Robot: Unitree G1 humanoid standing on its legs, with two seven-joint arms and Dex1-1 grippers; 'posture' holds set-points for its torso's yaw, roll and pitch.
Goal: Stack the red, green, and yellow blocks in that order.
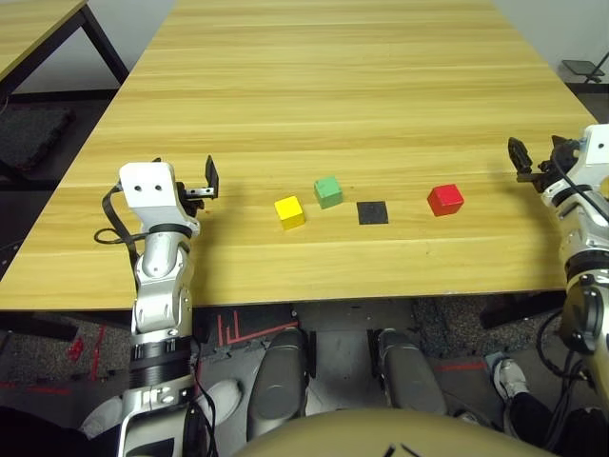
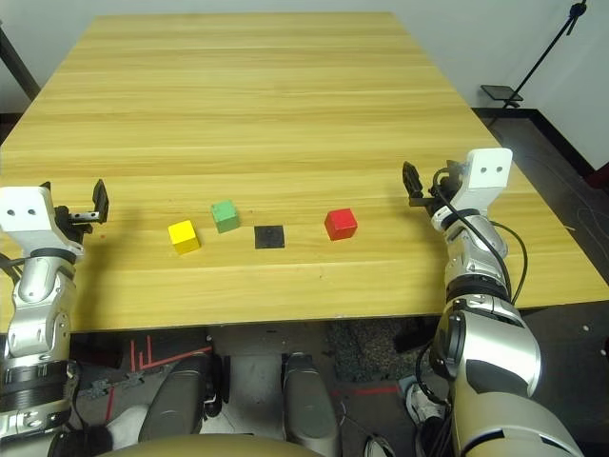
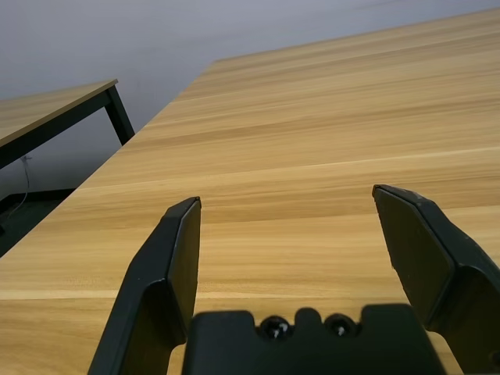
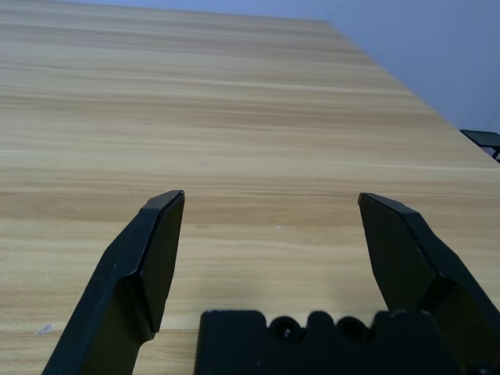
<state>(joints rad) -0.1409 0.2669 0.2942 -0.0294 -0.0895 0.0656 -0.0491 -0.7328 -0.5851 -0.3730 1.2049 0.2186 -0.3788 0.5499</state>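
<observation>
Both tools, left tool point(image 1: 211, 178) and right tool point(image 2: 412, 183), hang released; 3 unstacked blocks, yellow block point(image 1: 289, 211), green block point(image 1: 328, 191), red block point(image 1: 445, 199), await on the desk point(image 1: 333, 86).

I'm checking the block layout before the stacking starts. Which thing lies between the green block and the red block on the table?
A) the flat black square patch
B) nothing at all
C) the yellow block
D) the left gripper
A: the black square patch lies flat on the table between the green block and the red block, while the yellow block sits on the green block's other side.
</observation>
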